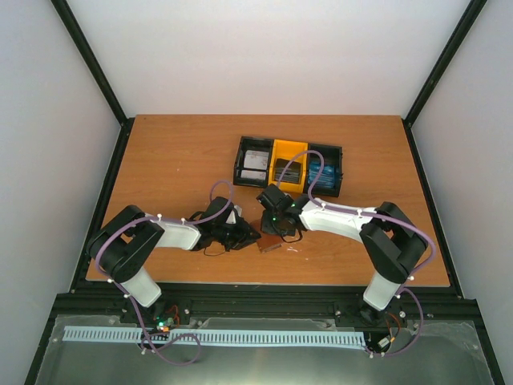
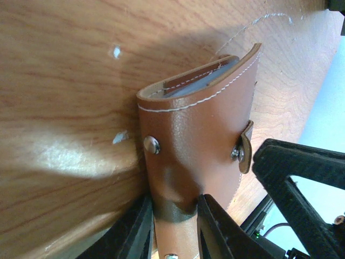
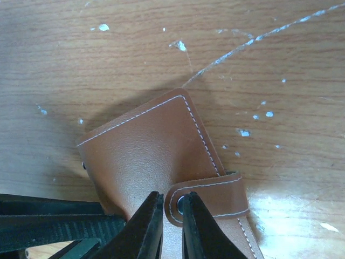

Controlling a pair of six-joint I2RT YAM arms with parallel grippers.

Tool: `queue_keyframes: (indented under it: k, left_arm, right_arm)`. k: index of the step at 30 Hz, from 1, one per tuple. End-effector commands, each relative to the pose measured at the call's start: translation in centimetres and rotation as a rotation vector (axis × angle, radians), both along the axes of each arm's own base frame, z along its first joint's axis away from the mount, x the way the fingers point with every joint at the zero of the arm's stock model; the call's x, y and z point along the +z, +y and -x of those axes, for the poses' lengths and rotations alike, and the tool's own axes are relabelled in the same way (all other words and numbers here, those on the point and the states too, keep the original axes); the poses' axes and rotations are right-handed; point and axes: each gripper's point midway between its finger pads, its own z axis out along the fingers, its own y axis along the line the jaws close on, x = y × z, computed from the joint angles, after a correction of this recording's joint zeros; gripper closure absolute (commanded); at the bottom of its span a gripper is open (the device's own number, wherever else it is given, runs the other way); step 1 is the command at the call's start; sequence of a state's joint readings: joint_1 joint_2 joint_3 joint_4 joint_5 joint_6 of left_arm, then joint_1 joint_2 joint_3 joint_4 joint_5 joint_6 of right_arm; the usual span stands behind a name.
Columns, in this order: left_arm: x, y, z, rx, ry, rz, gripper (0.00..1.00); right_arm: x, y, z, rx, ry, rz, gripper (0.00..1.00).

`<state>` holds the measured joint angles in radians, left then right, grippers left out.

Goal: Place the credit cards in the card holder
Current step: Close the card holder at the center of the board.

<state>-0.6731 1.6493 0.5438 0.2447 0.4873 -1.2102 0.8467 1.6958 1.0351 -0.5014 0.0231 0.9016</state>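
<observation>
The card holder [image 2: 199, 124] is a brown folded wallet, lying on the table, with a pale inner pocket showing at its top. My left gripper [image 2: 173, 208] is shut on its lower end. My right gripper [image 3: 172, 202] is closing on the snap strap [image 3: 215, 197] that wraps round the card holder [image 3: 145, 145]. In the top view both grippers meet over the card holder [image 1: 271, 243] in front of the tray. The credit cards lie in the tray: a whitish one [image 1: 256, 163], a dark one [image 1: 288, 172] and blue ones [image 1: 323, 178].
The black-and-yellow three-compartment tray [image 1: 239, 160] stands at the back of the wooden table. The right arm's black wrist [image 2: 302, 183] is close beside the card holder in the left wrist view. Black frame rails border the table.
</observation>
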Motion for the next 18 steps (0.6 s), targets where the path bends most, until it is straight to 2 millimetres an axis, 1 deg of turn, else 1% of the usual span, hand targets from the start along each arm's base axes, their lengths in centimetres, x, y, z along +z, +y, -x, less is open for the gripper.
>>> queue_keyframes:
  k: [1,7,11,18]
  left_arm:
    - [-7.9,6.6,5.3,0.041,0.223,-0.342,0.75]
    - [-7.9,6.5,5.2,0.039,0.223,-0.342,0.75]
    - [-7.9,6.4,5.2,0.037,0.223,-0.343,0.75]
    - [-7.9,6.4,5.1,0.033,0.223,-0.343,0.75]
  right_arm:
    - [-0.9,0.0,-0.1,-0.003,0.012,0.01,0.88]
    - [-0.8,-0.5,-0.4,-0.003,-0.005,0.04,0.88]
    - [-1.2,-0.4,-0.3,0.0,0.008,0.04,0.89]
    - [-2.0,-0.3,0.3,0.005,0.044,0.039,0.93]
